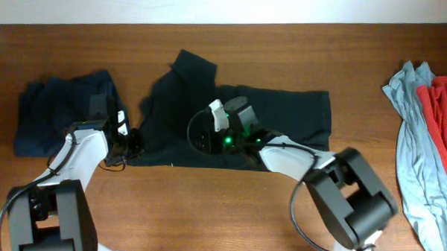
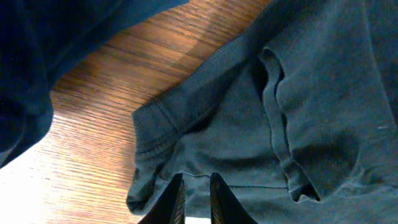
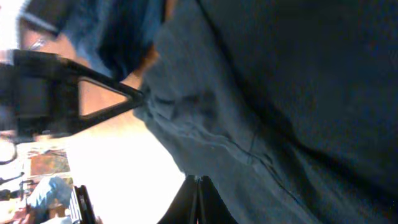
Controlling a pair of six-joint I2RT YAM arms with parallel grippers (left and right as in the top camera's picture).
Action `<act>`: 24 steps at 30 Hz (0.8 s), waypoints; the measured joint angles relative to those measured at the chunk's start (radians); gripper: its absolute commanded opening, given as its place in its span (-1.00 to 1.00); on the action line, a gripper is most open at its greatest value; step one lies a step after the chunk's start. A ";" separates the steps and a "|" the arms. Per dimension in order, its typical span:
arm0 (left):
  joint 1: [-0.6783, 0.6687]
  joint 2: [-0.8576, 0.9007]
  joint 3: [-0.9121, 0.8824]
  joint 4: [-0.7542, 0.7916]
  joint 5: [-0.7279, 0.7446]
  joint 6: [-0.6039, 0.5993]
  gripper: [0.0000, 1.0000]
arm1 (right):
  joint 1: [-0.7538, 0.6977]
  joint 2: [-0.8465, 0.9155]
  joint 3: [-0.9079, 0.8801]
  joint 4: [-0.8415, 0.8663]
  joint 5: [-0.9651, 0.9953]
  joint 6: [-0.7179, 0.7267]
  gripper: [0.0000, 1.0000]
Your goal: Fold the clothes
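Left gripper is slightly open at the shirt's left edge. Right gripper is shut and empty above its middle. Bare bench lies along the front edge.

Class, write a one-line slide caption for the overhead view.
Left hand and right hand are over the black T-shirt spread on a wooden table.

A brown wood-grain table carries a black short-sleeved cloth T-shirt spread across its middle. A folded navy cloth garment lies at the left. A grey-blue cloth garment and a red cloth garment lie heaped together at the right edge.
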 measured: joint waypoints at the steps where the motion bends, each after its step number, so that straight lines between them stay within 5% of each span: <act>1: 0.000 0.000 0.000 0.001 0.001 0.000 -0.69 | 0.005 0.014 0.010 -0.011 0.003 0.007 -0.92; 13: 0.000 0.000 0.000 0.017 0.001 0.000 -0.69 | 0.040 0.054 0.023 -0.110 0.126 0.075 -0.92; 24: 0.000 0.000 0.000 0.019 0.001 0.001 -0.69 | 0.039 0.116 0.030 0.063 0.131 0.141 -0.92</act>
